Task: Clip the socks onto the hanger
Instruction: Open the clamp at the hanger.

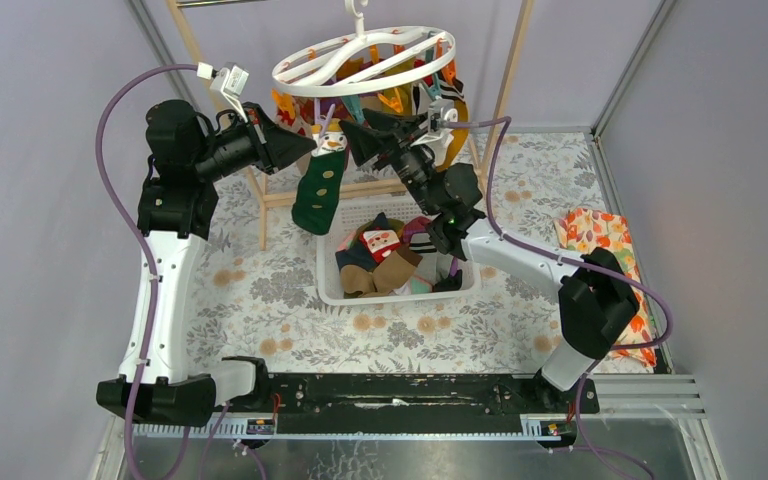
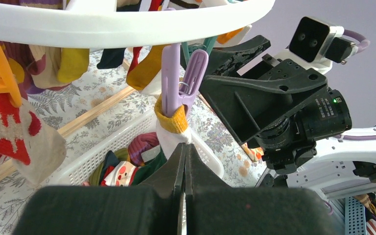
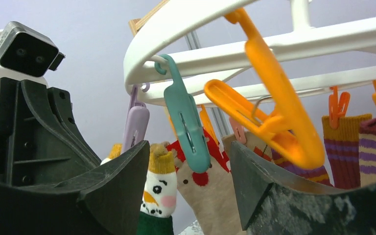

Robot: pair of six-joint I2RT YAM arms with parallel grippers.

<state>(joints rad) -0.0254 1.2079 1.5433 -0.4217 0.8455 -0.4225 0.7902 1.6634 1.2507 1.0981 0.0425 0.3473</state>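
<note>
**Top view:** a large white round plastic ring hanger (image 1: 285,70) hung above the floral worktop (image 1: 260,300). A dark green dotted snowman sock (image 1: 318,190) dangled from its near rim, between the left claw (image 1: 305,148) and the right claw (image 1: 350,135).

**Left wrist:** the left claw was pressed together, tips at the sock below a lilac plastic clip (image 2: 171,73).

**Right wrist:** the right claw stood spread, with a teal plastic clip (image 3: 186,127) seen between its fingers.

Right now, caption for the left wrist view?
Closed left fingers at a snowman sock hung by its yellow cuff from a purple clip under the white hanger.
</note>
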